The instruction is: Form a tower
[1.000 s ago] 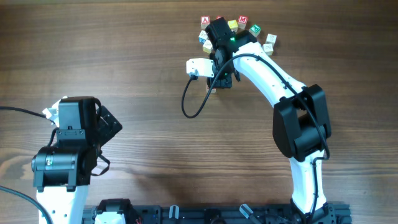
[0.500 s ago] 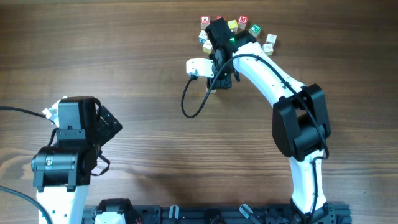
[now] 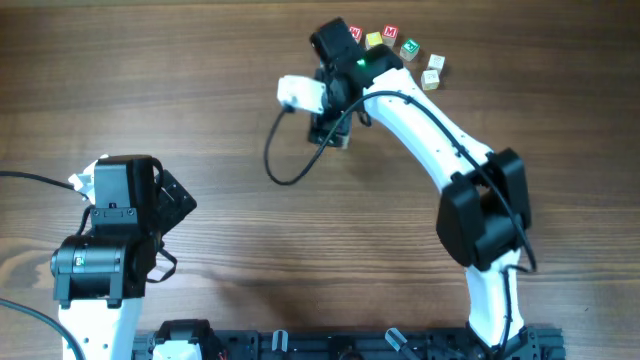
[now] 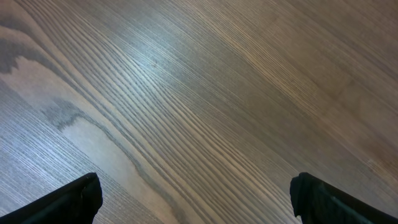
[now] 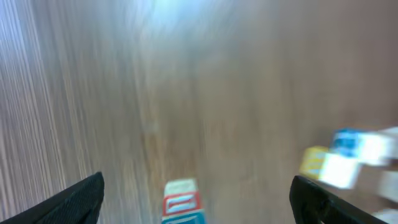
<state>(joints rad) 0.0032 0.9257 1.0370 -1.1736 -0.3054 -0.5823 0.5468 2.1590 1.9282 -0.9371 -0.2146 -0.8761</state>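
The tower (image 5: pixel 182 202) is a stack of small letter cubes, a pale cube over a red-framed face with blue below, blurred at the bottom edge of the right wrist view. My right gripper (image 5: pixel 197 194) is open, its fingers wide on either side of the stack and clear of it. From overhead the right gripper (image 3: pixel 332 126) hangs over the far middle of the table and hides most of the stack. My left gripper (image 4: pixel 196 199) is open over bare wood at the near left, nothing between its fingers.
Several loose letter cubes lie in an arc at the far edge, among them a red M cube (image 3: pixel 390 33), a green cube (image 3: pixel 409 47) and a pale one (image 3: pixel 435 63). Blurred yellow, blue and white cubes (image 5: pixel 341 160) show to the right of the stack. The left arm (image 3: pixel 108 235) rests at the near left.
The right gripper's jaws have opened off the stack, and the right arm has swung up and to the left. The left arm has not moved.
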